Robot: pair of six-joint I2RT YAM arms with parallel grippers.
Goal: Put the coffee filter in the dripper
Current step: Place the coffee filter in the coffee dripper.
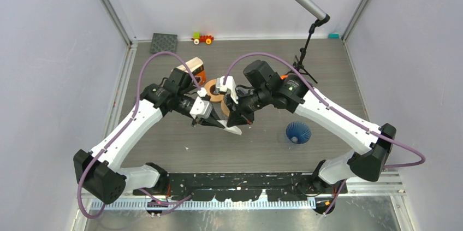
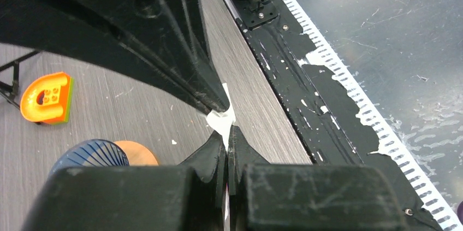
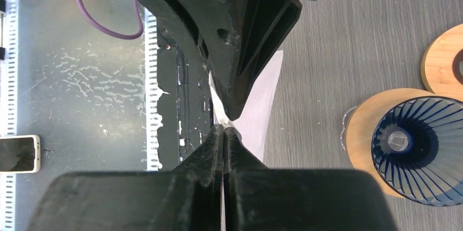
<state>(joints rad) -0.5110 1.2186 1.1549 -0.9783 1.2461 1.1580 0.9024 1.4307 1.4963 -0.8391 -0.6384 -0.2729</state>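
Both grippers meet above the middle of the table, each pinching the white coffee filter (image 1: 233, 130). In the left wrist view my left gripper (image 2: 227, 132) is shut on a corner of the filter (image 2: 223, 120), with the right fingers (image 2: 215, 100) reaching in from above. In the right wrist view my right gripper (image 3: 224, 130) is shut on the filter's edge (image 3: 265, 100), tip to tip with the left fingers (image 3: 240, 94). The blue ribbed dripper (image 1: 298, 132) stands on a round wooden base just behind the grippers, also showing as the dripper (image 3: 417, 149) and the dripper (image 2: 90, 154).
A wooden ring (image 1: 213, 89) and an orange block (image 1: 196, 70) lie behind the grippers. A microphone on a stand (image 1: 308, 40) rises at the back right. A toy car (image 1: 202, 38) and a dark mat (image 1: 164, 42) sit by the back wall. The black base rail (image 1: 245, 179) runs along the near edge.
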